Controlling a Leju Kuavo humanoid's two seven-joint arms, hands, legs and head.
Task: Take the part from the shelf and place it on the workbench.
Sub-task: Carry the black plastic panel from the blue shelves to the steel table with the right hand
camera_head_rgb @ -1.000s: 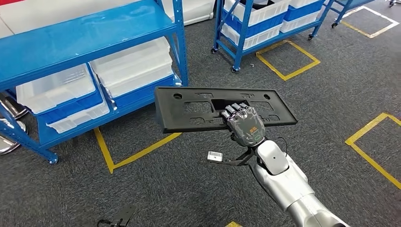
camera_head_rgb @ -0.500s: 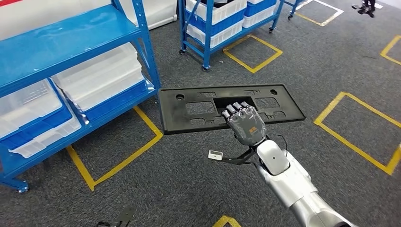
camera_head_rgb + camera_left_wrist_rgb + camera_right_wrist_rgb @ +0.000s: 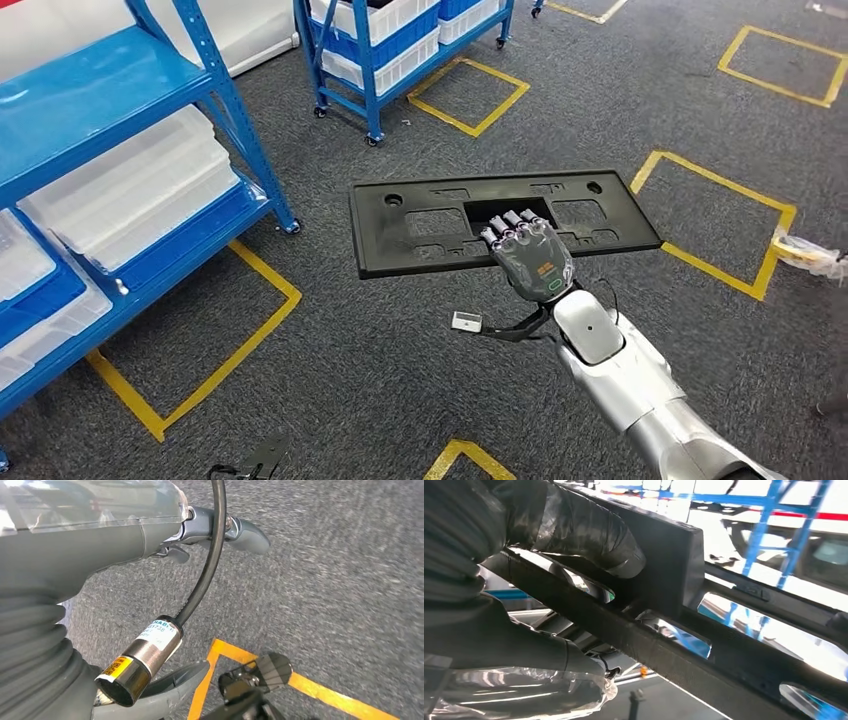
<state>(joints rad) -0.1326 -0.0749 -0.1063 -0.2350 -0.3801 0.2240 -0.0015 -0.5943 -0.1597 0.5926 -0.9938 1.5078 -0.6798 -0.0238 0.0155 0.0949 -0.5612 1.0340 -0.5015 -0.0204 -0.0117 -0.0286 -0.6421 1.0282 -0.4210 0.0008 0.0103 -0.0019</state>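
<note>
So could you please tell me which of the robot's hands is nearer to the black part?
The right. The right hand grips the black part at its middle cut-out, carrying it above the floor. The left hand hangs low by the grey carpet, away from the part.

grey carpet floor (image 3: 400, 400) with yellow tape squares (image 3: 716, 222) carries a blue shelf (image 3: 120, 180) holding white bins (image 3: 130, 190).

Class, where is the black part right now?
In the head view, the black part is held by the right hand, level above the grey floor, right of the blue shelf.
</note>
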